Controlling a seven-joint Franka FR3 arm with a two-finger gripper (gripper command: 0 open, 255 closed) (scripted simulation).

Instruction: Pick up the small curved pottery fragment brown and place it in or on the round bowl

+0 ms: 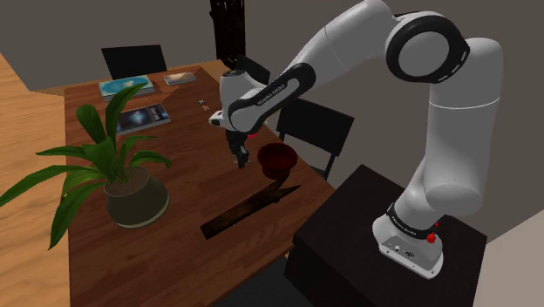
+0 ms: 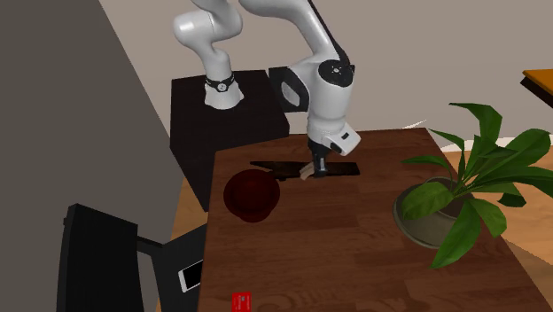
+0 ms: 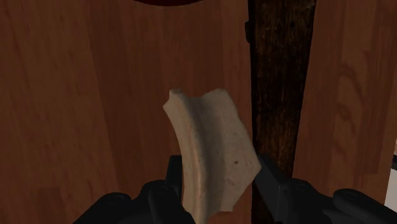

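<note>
Pale beige rather than brown: the small curved pottery fragment (image 3: 210,149), clasped by its lower end between the two black fingers of the gripper (image 3: 216,173), closed only down to the thickness of the shard. Hangs clear of the brown wooden table (image 1: 183,179), above the edge of a long dark board (image 1: 248,212) lying flat there. Looks like the carrying step: grasp made, piece off the surface, placing not yet done. Near the gripper, on the shoulder view's right of it, the round dark-red bowl (image 1: 277,160), upright and apparently empty. Calls next for a short sideways travel to bring the fragment above the bowl's opening, then a small descent and an opening of the fingers; better to release low, to avoid a chipped shard or a bounce over the rim. Needs also some care with the tilt, because of the grip at one end only. Elsewhere on the table: a leafy green plant (image 1: 105,148) in a round pot (image 1: 138,202), some flat books (image 1: 144,118) at the far end, all well apart from the work. Around it: dark chairs (image 1: 318,131), a light wooden floor (image 1: 22,105), plain grey walls (image 2: 80,106), and the black stand (image 1: 366,240) carrying the arm.
</note>
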